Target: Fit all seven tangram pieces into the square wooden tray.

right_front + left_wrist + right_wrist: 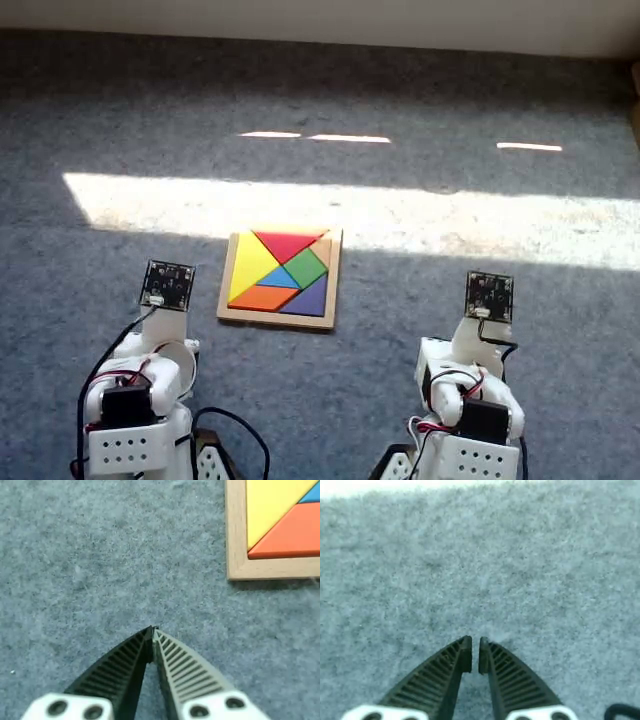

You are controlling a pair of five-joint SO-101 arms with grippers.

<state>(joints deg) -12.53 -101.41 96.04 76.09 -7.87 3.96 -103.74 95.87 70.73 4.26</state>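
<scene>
No readable txt, labels, nos. or signs. Tangram pieces [250,265] show plain colour faces, and the wooden tray [275,317] rim is bare wood w/ no markings in high or left wrist view. Small dark boards [168,285] atop the arms: any print too small to tell.

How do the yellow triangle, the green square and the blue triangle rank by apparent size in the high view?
1. yellow triangle, clearly largest
2. green square
3. blue triangle, smallest
</scene>
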